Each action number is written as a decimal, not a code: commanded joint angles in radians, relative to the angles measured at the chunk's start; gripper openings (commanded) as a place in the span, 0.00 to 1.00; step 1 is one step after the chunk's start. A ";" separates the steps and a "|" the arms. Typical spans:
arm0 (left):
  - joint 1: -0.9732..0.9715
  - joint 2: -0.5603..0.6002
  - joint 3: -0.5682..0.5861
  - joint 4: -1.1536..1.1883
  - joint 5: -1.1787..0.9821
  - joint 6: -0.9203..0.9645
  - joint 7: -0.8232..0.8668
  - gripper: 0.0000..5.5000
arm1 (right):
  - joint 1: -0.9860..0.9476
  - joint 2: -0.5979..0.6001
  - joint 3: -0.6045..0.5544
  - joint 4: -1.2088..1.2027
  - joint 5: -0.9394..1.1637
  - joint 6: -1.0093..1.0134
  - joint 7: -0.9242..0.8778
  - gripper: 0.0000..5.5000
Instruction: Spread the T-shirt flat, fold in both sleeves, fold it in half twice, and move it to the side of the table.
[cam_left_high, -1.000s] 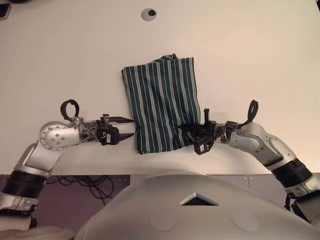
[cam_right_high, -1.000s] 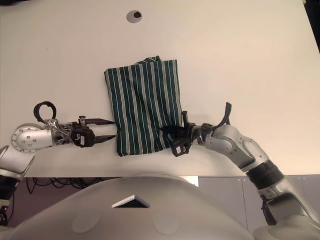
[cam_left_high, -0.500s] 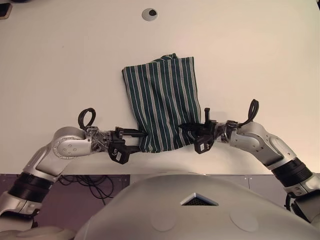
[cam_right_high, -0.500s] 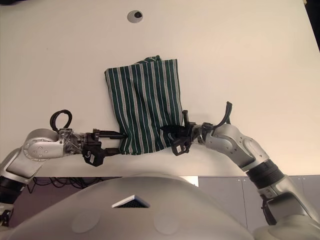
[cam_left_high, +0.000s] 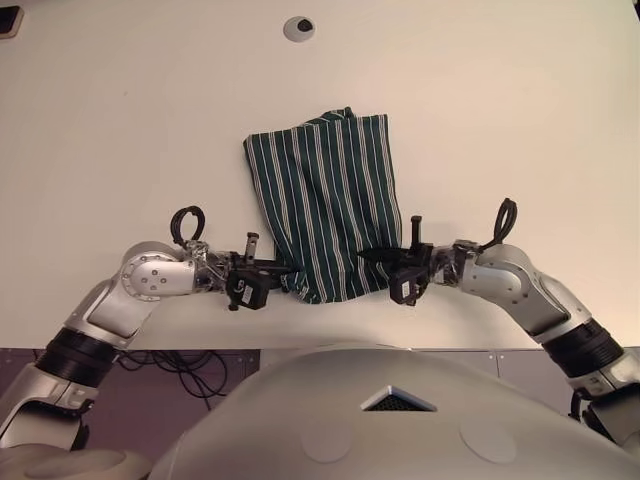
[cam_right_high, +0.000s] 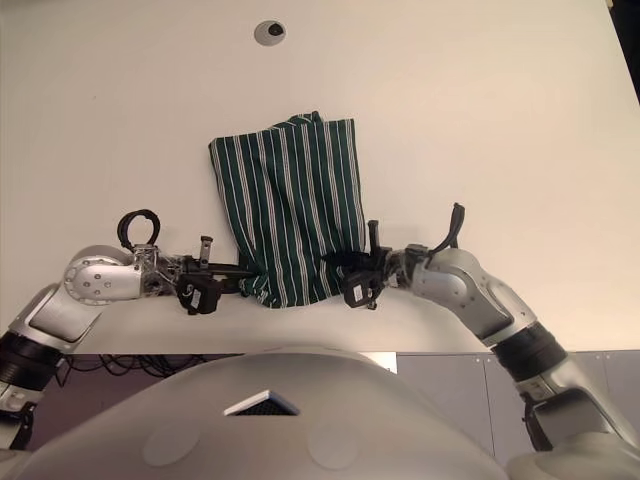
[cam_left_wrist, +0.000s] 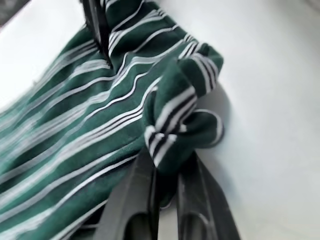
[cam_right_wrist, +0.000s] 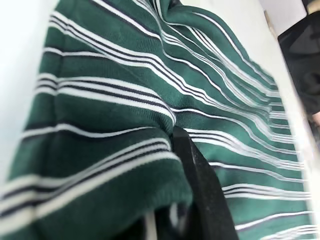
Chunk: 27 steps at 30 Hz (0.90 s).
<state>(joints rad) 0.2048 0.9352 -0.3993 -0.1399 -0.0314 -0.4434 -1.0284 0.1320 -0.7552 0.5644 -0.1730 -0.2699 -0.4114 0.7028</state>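
At the near edge of the table (cam_left_high: 520, 120), the left tool (cam_left_high: 284, 268) has arrived at the near-left corner of the T-shirt (cam_left_high: 325, 195) and shut on it. A second ago it hung off to the left of the cloth with its fingers spread, their tips just at its edge. Half a second ago it had slid in to the corner. Now the left wrist view shows its fingers (cam_left_wrist: 136, 192) pinched together with a bunched fold of striped fabric between them. That corner has been drawn slightly inward and rucked, so the near hem is shorter and less square than it was.

The T-shirt lies in the middle of the table as a narrow green-and-white striped rectangle. No sleeves stick out, its far edge is toward the back and its near edge is between the two arms.

The right tool (cam_left_high: 375, 258) has kept its place at the near-right corner throughout. In its wrist view the hem wraps over one finger, and it appears clamped on the cloth.

With both near corners now held, the shirt looks ready for a fold in half, with the near edge carried over to the far edge.
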 joint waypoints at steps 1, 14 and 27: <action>0.076 0.092 0.019 -0.033 -0.136 0.109 -0.124 0.02 | 0.091 -0.059 0.023 -0.094 0.142 0.187 0.165 0.00; 0.053 0.014 0.261 -0.193 -0.605 0.503 -0.048 0.02 | 0.070 0.003 -0.215 -0.444 0.794 0.727 0.174 0.00; -0.268 -0.247 0.238 0.020 -0.478 0.878 0.245 0.02 | -0.203 0.201 -0.290 -0.197 0.883 1.090 -0.028 0.00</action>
<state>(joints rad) -0.0320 0.7072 -0.1568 -0.1532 -0.5431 0.4025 -0.8098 -0.0178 -0.5885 0.2776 -0.4471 0.6343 0.6303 0.7068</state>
